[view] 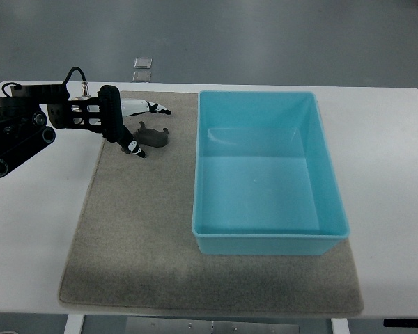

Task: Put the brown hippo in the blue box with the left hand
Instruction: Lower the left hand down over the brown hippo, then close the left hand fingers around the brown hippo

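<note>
Top view of a white table [397, 209] carrying a grey mat [132, 236]. The left hand [129, 122], on a black arm entering from the left edge, sits at the far-left corner of the mat. The brown hippo [153, 135] lies on the mat just right of the palm, between a white finger [150, 107] reaching over it on the far side and a dark, white-tipped fingertip [134, 147] on its near side. The fingers are spread loosely around the toy; whether any of them presses on it cannot be told from this view, so the hold reads as a reach not yet closed.

The hippo is a small, dark, low shape. Its long axis runs roughly left to right, in line with the arm's reach. Two small prongs show on its far side, one at each end, but which end is the head is too small to tell.

The blue box [334, 229] stands on the right half of the mat, open side up and showing a bare floor, its long axis running near to far. Its left wall lies a short way right of the hippo, so the carry, by judgement, goes rightward and over that wall. The right arm does not appear.
</note>
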